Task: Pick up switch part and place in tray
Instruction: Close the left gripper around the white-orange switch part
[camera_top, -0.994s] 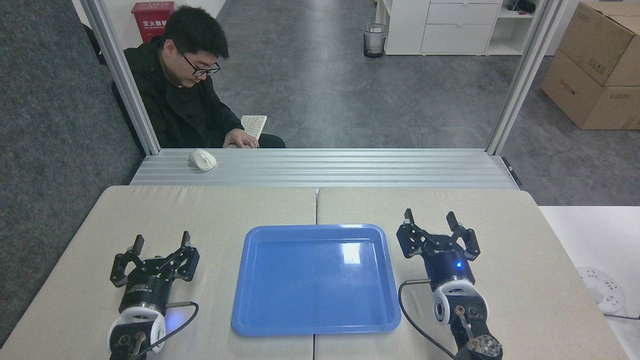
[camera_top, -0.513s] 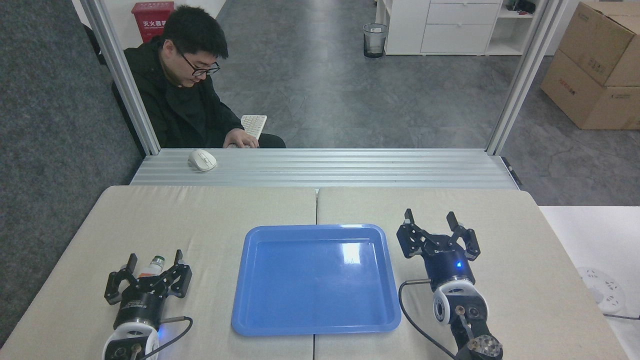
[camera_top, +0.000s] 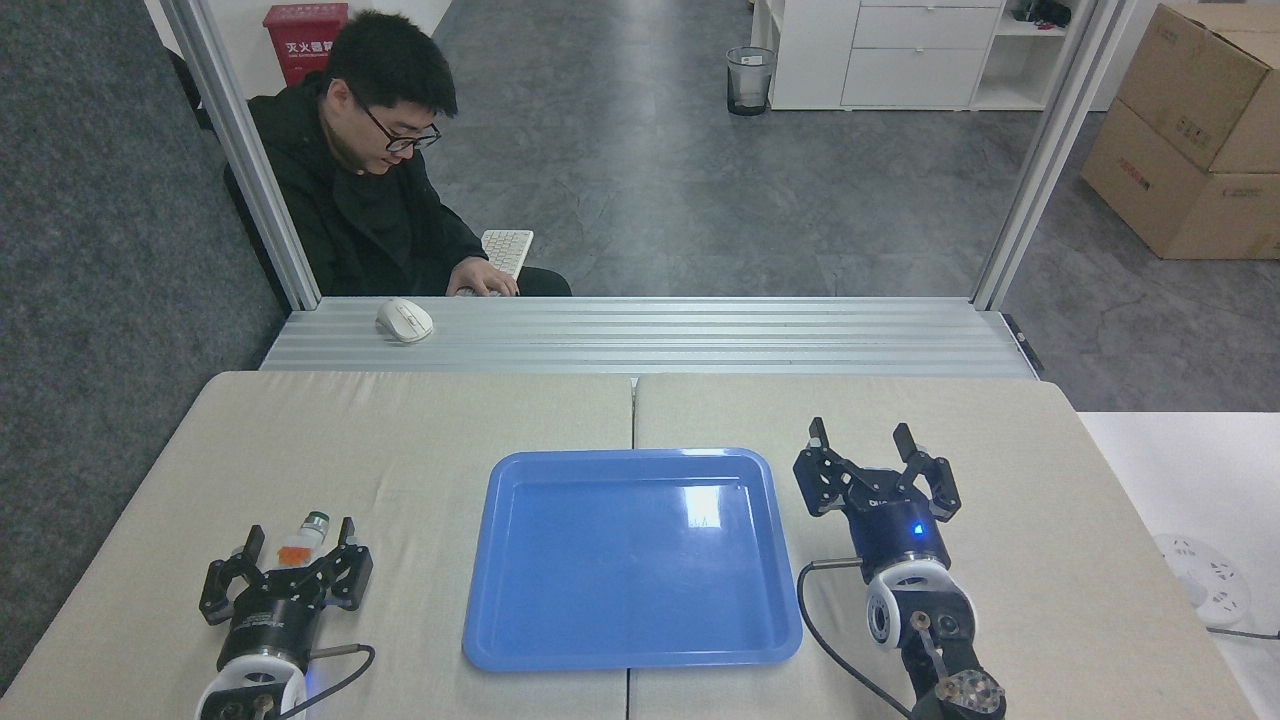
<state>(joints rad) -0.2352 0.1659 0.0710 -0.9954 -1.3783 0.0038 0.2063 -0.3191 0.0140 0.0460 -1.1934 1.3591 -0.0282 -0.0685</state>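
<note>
Blue tray (camera_top: 632, 560) mid-table, nothing in it. Switch part (camera_top: 303, 540) near the table's front-left corner, between the spread fingers of the left gripper (camera_top: 297, 541), not gripped. Lower end of the part hidden behind the gripper body. Right gripper (camera_top: 861, 438) right of the tray, spread wide, holding nothing. Left gripper pulled back toward the front edge since earlier, uncovering the part. Mouse (camera_top: 404, 320) on the rail past the far edge; person (camera_top: 370, 170) beyond.

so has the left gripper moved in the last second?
Yes. The left gripper has pulled back toward the table's near edge and slightly left, away from the blue tray, uncovering the switch part between its open fingers.
</note>
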